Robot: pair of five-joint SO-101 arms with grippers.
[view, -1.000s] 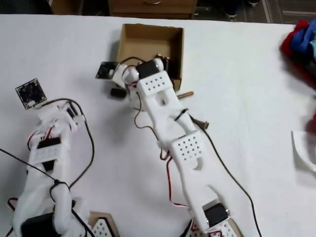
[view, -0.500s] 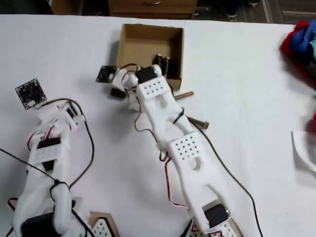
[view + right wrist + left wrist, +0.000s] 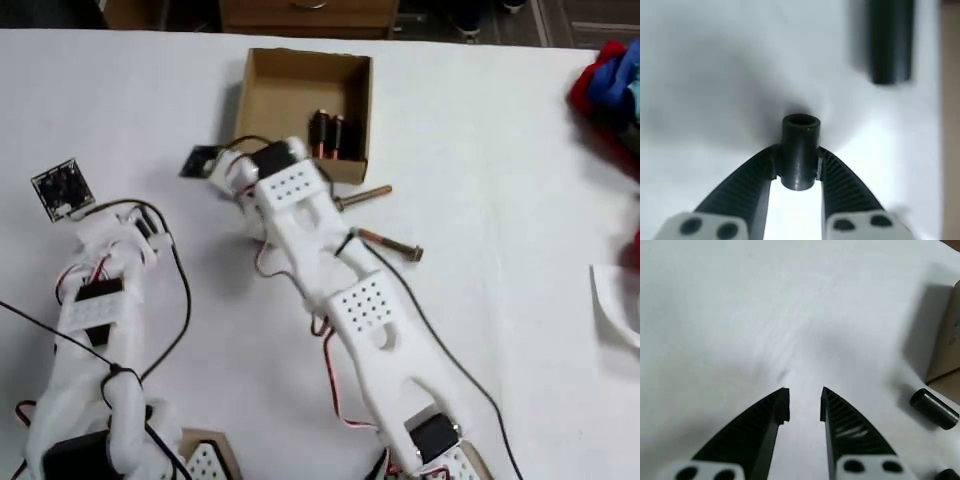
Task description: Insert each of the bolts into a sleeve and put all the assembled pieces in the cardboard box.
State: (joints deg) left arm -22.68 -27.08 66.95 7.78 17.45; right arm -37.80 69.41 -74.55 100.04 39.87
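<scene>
My right gripper (image 3: 799, 167) is shut on a black sleeve (image 3: 800, 135), held upright close over the white table, just left of the cardboard box (image 3: 262, 95). A second black sleeve (image 3: 891, 40) lies beyond it. Two assembled pieces (image 3: 328, 135) lie inside the box by its near right corner. Two loose bolts rest on the table right of the right arm (image 3: 365, 300): one (image 3: 362, 197) by the box's front wall, one (image 3: 390, 245) nearer. My left gripper (image 3: 805, 405) is open over bare table, with a sleeve (image 3: 934, 408) lying off to its side near the box corner (image 3: 946, 345).
The left arm (image 3: 95, 300) stands at the table's left with cables trailing from it. Coloured cloth (image 3: 610, 80) lies at the far right edge, and a white object (image 3: 615, 305) at the right edge. Wooden furniture (image 3: 305, 15) runs along the back.
The right arm has swung left, away from the box's front, uncovering the two assembled pieces and both bolts. The left arm has kept still.
</scene>
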